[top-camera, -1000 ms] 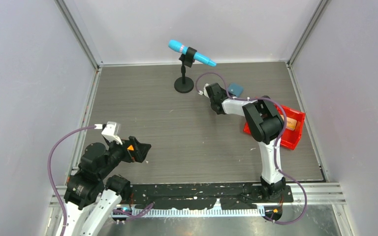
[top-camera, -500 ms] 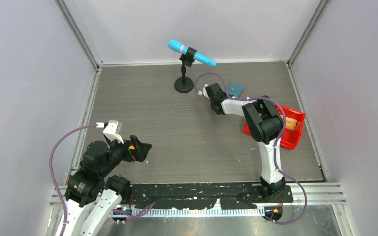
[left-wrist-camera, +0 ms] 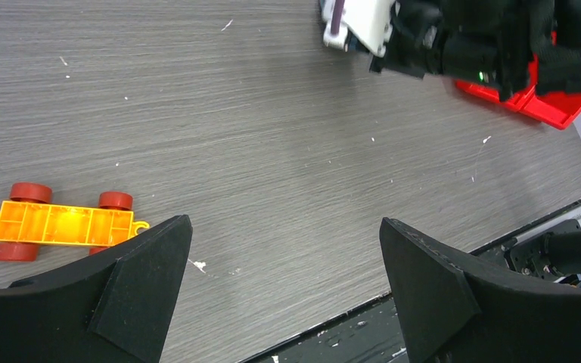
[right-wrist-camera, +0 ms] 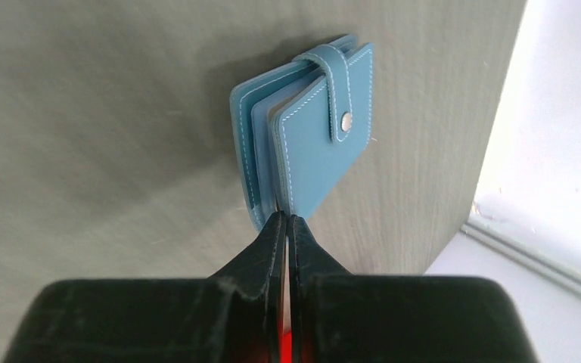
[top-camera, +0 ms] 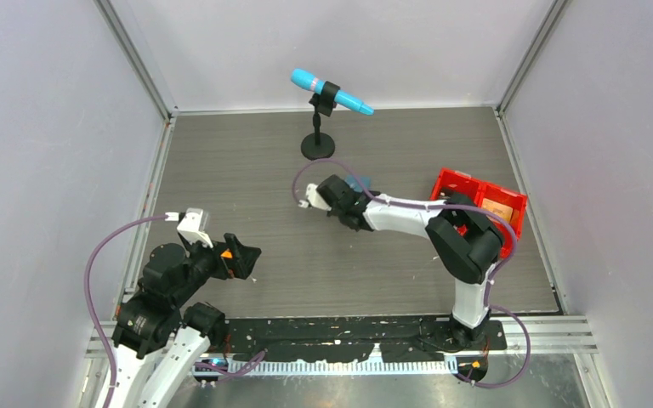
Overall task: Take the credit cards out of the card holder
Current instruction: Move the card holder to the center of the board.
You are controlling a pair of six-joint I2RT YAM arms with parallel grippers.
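The card holder [right-wrist-camera: 302, 151] is a teal-blue wallet, folded shut with its snap strap fastened. My right gripper [right-wrist-camera: 285, 219] is shut on the edge of one cover and holds the wallet above the table, its shadow below it. In the top view the right gripper [top-camera: 340, 201] is near the table's middle, with a sliver of the card holder [top-camera: 360, 184] showing behind it. No credit cards show; they are hidden inside the wallet. My left gripper [left-wrist-camera: 284, 249] is open and empty, well above the near left of the table [top-camera: 242, 259].
A red two-compartment bin [top-camera: 510, 197] holding a chunky orange object [top-camera: 497, 211] stands at the right. A blue microphone on a black stand [top-camera: 319, 127] is at the back. An orange toy chassis with red wheels [left-wrist-camera: 60, 224] lies by my left gripper.
My right gripper has swung from the back right toward the middle of the table, carrying the card holder with it. The left arm has barely moved.
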